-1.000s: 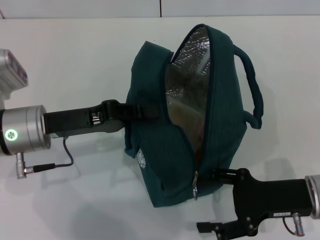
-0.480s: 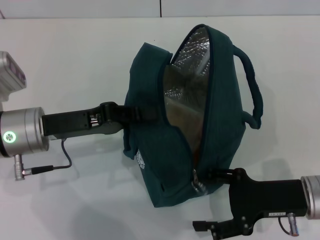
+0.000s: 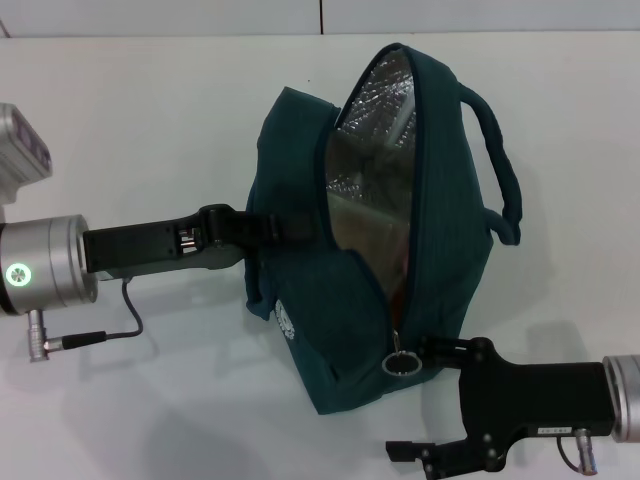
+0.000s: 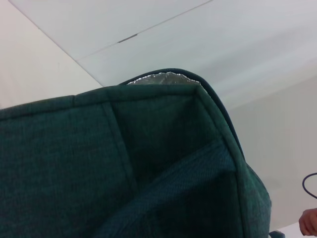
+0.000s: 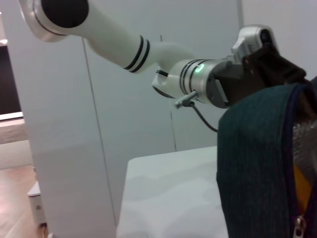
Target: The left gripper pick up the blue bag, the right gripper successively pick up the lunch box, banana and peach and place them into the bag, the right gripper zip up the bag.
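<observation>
The blue bag (image 3: 380, 230) is held on the white table, its zip open and the silver foil lining (image 3: 385, 110) showing. My left gripper (image 3: 285, 228) reaches in from the left and is shut on the bag's side strap. At the bag's near end hangs the ring zipper pull (image 3: 403, 362). My right gripper (image 3: 410, 398) is open at the lower right, its upper finger (image 3: 440, 346) right beside the ring. The bag (image 5: 257, 163) shows a yellow-orange sliver inside in the right wrist view. The lunch box, banana and peach are hidden. Teal fabric of the bag (image 4: 124, 163) fills the left wrist view.
The white table (image 3: 150, 120) stretches around the bag, with a wall seam behind it. A black cable (image 3: 110, 325) loops under the left wrist. One rope handle (image 3: 500, 160) sticks out on the bag's right side. The left arm (image 5: 198, 79) shows in the right wrist view.
The right gripper has crept a little to the left toward the bag. The zipper pull, hanging flat before, now stands out with its ring showing beside the upper finger.
</observation>
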Action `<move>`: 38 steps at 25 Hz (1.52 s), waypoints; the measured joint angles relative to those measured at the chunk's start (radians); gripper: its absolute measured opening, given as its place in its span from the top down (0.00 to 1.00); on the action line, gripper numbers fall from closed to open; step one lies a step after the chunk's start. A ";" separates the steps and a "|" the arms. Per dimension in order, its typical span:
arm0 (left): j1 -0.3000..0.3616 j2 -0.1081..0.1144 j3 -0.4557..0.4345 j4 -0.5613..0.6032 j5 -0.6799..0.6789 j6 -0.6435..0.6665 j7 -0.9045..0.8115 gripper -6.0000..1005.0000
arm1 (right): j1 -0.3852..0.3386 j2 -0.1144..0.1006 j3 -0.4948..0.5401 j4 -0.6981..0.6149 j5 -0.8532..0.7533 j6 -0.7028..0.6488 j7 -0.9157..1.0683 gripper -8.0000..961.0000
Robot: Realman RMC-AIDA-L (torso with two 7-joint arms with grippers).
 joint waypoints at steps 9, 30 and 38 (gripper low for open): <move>0.000 -0.001 -0.002 -0.001 0.000 0.000 0.000 0.95 | -0.017 -0.003 0.020 0.001 0.017 0.007 -0.019 0.12; 0.000 0.001 -0.006 0.003 0.000 0.000 -0.003 0.95 | -0.024 -0.007 0.049 0.012 0.036 0.007 -0.034 0.50; -0.002 0.001 -0.006 0.004 0.000 0.000 -0.003 0.95 | -0.015 -0.007 0.042 0.022 0.033 0.003 -0.034 0.75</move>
